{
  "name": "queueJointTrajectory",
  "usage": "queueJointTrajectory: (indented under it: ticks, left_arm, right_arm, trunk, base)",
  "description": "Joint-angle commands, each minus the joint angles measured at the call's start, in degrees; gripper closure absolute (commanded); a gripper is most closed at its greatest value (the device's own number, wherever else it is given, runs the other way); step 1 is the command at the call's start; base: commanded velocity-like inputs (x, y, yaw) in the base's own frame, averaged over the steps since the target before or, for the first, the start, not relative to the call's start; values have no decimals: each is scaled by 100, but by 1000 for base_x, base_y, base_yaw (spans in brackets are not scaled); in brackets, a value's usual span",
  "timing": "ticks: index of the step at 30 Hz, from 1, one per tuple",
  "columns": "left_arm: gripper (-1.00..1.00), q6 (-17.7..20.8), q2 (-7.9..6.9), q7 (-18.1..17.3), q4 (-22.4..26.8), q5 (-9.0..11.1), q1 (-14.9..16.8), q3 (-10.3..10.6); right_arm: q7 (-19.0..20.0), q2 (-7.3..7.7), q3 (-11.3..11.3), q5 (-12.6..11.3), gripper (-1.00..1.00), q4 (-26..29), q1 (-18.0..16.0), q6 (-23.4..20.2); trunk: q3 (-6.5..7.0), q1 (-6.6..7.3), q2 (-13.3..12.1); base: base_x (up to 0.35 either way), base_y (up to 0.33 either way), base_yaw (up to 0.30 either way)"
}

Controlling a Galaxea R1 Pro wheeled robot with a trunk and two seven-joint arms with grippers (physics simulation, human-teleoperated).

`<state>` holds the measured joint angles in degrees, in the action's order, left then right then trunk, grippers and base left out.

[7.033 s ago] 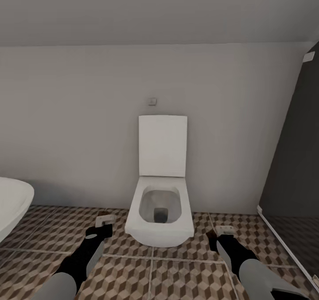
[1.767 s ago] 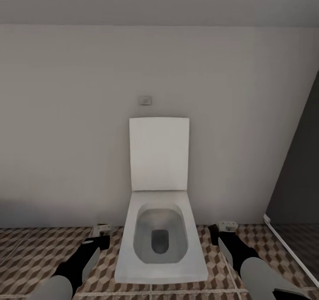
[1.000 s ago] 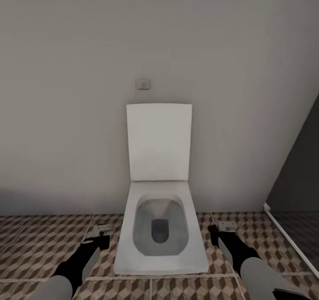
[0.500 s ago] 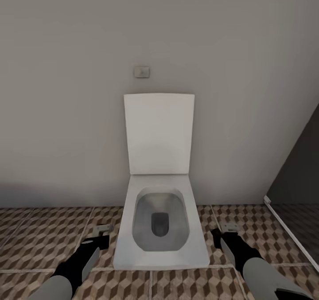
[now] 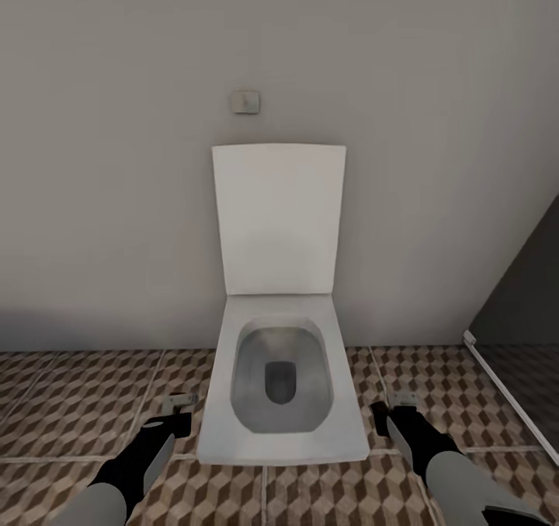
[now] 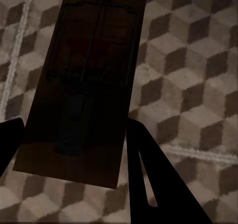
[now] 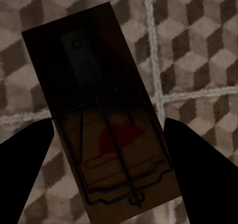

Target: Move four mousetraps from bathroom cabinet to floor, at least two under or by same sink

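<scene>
As base rolled closer to toilet, L gripper & R gripper each grip a trap; sink not reached yet

We are in a home bathroom. Facing us, a white toilet stands against a plain pale wall with its lid raised, and a small flush plate sits on the wall above it. The bathroom floor is large tiles printed with brown, beige and white cubes, and a dark panel rises at the right edge.
</scene>
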<state>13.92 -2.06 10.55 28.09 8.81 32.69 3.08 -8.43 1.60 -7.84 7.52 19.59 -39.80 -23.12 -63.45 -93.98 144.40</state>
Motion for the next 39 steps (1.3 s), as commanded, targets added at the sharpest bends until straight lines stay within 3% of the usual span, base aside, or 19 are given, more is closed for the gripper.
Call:
queueJointTrajectory:
  ticks: [1, 39]
  left_arm:
    - [100, 32, -5, 35, 12, 41, 1, 34]
    - [100, 5, -5, 26, 59, 50, 1, 42]
  right_arm:
    - [19, -10, -33, 62, 100, 21, -2, -31]
    - [-17, -6, -78, 13, 100, 97, -2, -40]
  trunk:
    - [-28, -1, 4]
    - [-870, -99, 55]
  base:
    - [0, 0, 0]
    - [0, 0, 19]
